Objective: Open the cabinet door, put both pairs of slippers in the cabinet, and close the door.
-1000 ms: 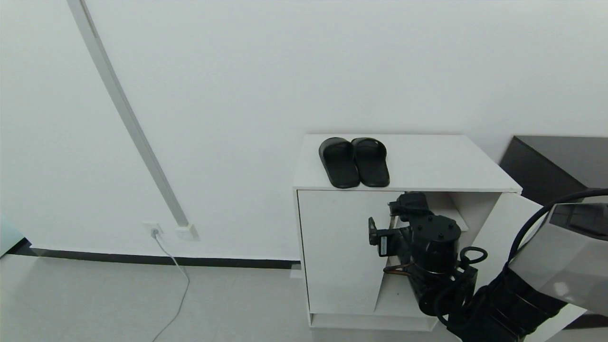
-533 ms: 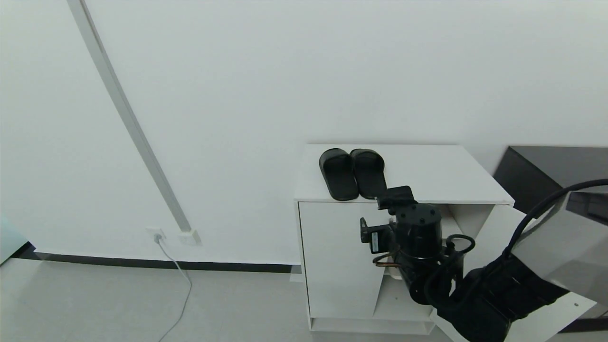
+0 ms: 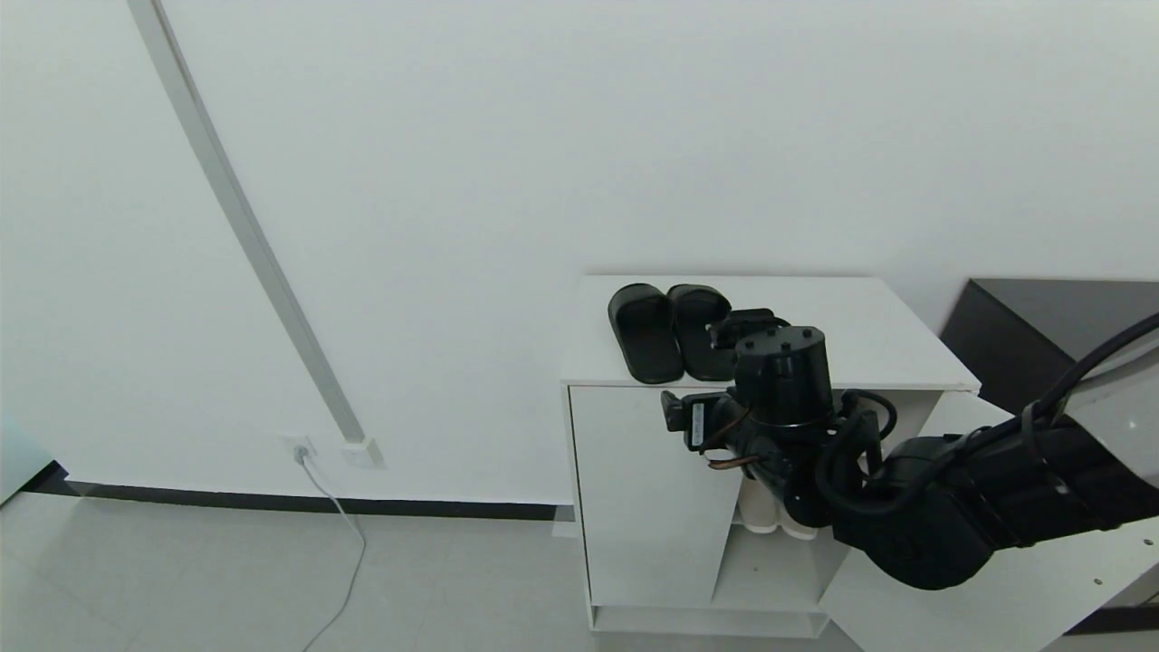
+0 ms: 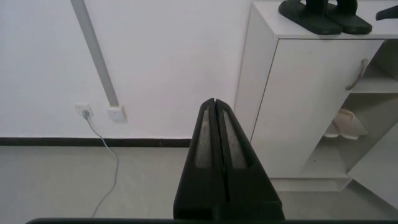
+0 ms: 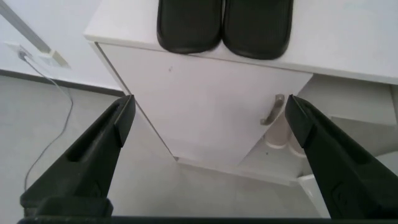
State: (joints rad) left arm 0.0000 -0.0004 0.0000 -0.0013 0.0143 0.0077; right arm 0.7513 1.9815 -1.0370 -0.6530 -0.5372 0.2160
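A pair of black slippers [image 3: 670, 330] lies on top of the white cabinet [image 3: 860, 335], toward its left side. My right gripper [image 3: 741, 324] hovers at the cabinet's front edge just right of them, open; in the right wrist view the right gripper [image 5: 208, 99] brackets the black slippers [image 5: 224, 22] from above the front edge. A pair of white slippers [image 3: 774, 518] stands inside the cabinet's open right half. The right door [image 3: 960, 589] is swung out; the left door [image 3: 647, 489] is closed. My left gripper [image 4: 214, 124] is shut, held low and away from the cabinet [image 4: 298, 112].
A dark piece of furniture [image 3: 1068, 317] stands right of the cabinet. A wall socket [image 3: 294, 444] with a cable trailing on the floor and a slanted conduit [image 3: 244, 217] are to the left. Bare floor lies in front of the cabinet.
My right arm has risen from in front of the open compartment to the cabinet top beside the black slippers. The head camera tilted slightly early on.
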